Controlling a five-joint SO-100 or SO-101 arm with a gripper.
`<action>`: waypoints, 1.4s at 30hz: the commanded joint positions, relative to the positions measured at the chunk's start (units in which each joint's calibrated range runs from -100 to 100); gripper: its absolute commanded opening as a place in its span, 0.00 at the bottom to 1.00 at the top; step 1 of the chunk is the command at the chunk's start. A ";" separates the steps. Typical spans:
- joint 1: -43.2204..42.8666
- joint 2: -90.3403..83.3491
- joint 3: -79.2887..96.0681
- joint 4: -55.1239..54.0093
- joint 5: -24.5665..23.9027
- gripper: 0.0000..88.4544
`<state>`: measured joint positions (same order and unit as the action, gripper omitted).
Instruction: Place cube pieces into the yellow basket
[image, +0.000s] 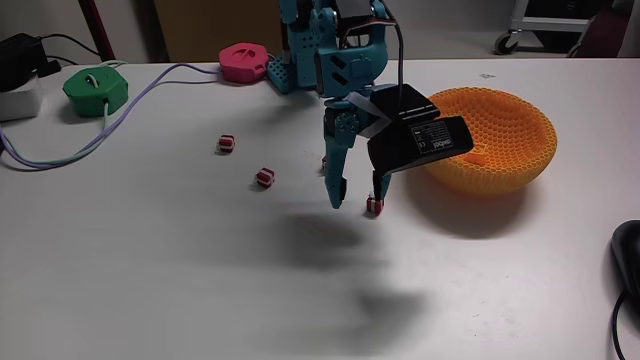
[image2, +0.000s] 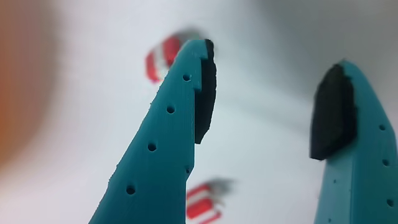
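Fingers (image: 355, 200) spread apart above table, red cube piece (image: 373, 205) beside, basket (image: 500, 140) upright

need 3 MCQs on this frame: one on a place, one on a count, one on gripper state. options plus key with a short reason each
1. In the fixed view, where does the yellow basket stand relative to the gripper?
A. To its right
B. To its left
C. Directly under it

2. How many red-and-white cubes lie on the table in the fixed view?
A. One
B. Six
C. At least three

3. What state is the gripper in?
A. Shut on a cube
B. Open, holding nothing
C. Shut on the basket rim

Key: 1 A, the basket sits right of the arm in the fixed view. 2 C, one cube at left, another nearer the middle, a third by the fingertips; a possible fourth behind the gripper is too hidden to count. 3 B, the wrist view shows bare table between the two fingers.
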<state>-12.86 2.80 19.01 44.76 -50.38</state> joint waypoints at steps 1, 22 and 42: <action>0.19 -3.66 -6.06 2.77 -0.54 0.26; -5.78 5.43 1.93 -3.06 -11.67 0.23; -2.79 4.49 7.32 -4.53 -8.74 0.00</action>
<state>-16.34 9.20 26.40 42.21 -60.39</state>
